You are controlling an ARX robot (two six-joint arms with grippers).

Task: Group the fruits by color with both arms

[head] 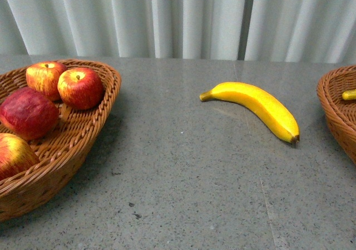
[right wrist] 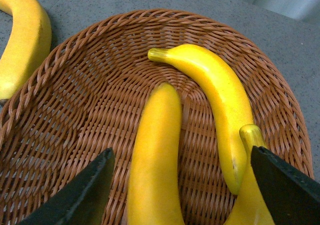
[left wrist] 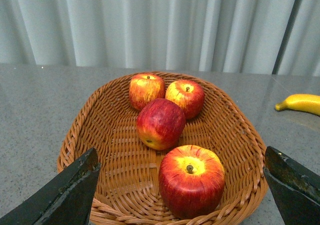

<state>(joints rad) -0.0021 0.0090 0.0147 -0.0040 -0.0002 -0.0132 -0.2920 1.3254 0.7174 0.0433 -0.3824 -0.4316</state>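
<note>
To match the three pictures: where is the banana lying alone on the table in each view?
Front view: the loose banana lies on the grey table, between the apple basket and the banana basket.
Left wrist view: the loose banana, beyond the apple basket, cut off by the edge.
Right wrist view: the loose banana, just outside the banana basket's rim.
Shared landmark: the grey table.

We see a grey, dark-flecked worktop [head: 183, 178] before pale grey-white pleated curtains [head: 183, 16]. Both the left basket [head: 105, 103] and the right basket [head: 334, 111] are orange-brown woven wicker. The apples [left wrist: 191, 180] are red streaked with yellow; one darker apple [head: 28, 113] is almost wholly red. The loose banana [head: 256, 106] is bright yellow with a dark tip. The left claw [left wrist: 181, 190] and right claw [right wrist: 180, 185] are black.
</note>
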